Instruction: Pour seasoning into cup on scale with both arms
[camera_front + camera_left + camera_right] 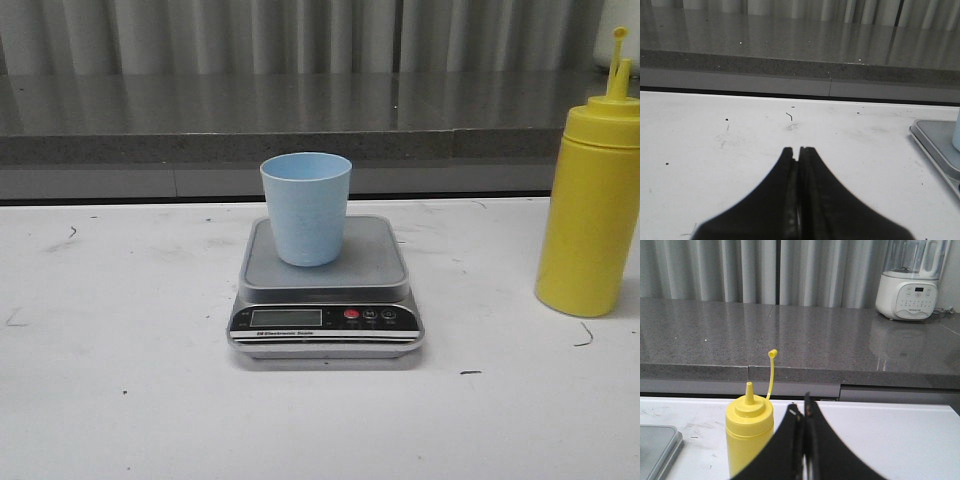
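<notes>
Nearest me, on the white table (120,400), the scale (325,290) sits square on, its black front strip and red button (351,314) facing out. The blue cup (306,207) stands upright on its platform, mouth open. Off to the right, well apart from the scale, the yellow bottle (592,200) stands upright, its little cap flipped up on a thin tether, nozzle bare. The left gripper (799,152) hangs over bare table with its fingers pressed together, the scale's corner off to one side. The right gripper (801,412) is likewise pinched closed on nothing, just beside the bottle. Behind runs a grey counter (200,110) with a white appliance (910,282), then curtains (790,270).
</notes>
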Motion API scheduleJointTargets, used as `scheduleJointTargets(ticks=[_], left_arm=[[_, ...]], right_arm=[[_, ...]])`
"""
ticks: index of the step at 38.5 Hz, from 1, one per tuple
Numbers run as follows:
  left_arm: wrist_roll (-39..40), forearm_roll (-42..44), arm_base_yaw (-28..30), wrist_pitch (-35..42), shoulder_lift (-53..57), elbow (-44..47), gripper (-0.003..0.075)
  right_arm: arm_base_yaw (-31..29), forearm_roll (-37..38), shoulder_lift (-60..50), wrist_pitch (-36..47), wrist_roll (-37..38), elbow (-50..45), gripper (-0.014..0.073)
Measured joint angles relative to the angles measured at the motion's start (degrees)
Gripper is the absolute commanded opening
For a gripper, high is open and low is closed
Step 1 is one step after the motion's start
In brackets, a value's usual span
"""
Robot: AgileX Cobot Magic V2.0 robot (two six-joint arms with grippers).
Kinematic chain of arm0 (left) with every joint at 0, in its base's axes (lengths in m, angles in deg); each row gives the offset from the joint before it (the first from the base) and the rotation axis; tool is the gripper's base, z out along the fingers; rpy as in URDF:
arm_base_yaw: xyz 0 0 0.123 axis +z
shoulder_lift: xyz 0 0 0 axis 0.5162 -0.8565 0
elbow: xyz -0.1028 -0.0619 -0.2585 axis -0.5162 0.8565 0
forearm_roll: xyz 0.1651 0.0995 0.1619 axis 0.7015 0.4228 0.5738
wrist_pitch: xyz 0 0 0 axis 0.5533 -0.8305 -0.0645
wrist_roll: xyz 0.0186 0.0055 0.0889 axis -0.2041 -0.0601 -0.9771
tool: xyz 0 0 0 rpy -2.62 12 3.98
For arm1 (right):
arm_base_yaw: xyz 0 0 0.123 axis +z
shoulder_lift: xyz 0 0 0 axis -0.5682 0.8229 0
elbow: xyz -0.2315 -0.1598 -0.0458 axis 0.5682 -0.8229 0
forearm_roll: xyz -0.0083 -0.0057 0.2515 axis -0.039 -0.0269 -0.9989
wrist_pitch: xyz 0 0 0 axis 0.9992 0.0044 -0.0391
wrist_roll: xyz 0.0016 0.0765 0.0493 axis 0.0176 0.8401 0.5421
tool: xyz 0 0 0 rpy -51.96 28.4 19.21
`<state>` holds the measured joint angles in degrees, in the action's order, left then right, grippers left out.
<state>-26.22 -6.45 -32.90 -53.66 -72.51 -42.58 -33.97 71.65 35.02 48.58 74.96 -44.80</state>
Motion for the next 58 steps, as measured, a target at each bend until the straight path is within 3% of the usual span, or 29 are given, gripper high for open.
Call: scheduleJointTargets(ticks=[18,27,32,40,58], left_arm=[[0.0,0.0,0.0,0.13,0.0,0.0,-0.002],[0.0,0.0,0.0,0.13,0.0,0.0,-0.002],[0.0,0.0,0.0,0.13,0.0,0.0,-0.002],[0.0,0.0,0.0,0.13,0.0,0.0,-0.002],[0.0,0.0,0.0,0.13,0.0,0.0,-0.002]], right_arm=[[0.0,0.1,0.0,0.0,-0.98,-0.26,-0.0096],[0.0,-14.05,-2.1,2.12,-17.92,-6.41,-0.0096],[0.0,-17.44,-6.92,2.64,-21.83,-13.68,-0.0096],[0.0,-18.59,-15.04,0.56,-22.53,-21.81,-0.0096],[0.0,-19.62,-18.56,-4.45,-22.53,-21.98,-0.0096]])
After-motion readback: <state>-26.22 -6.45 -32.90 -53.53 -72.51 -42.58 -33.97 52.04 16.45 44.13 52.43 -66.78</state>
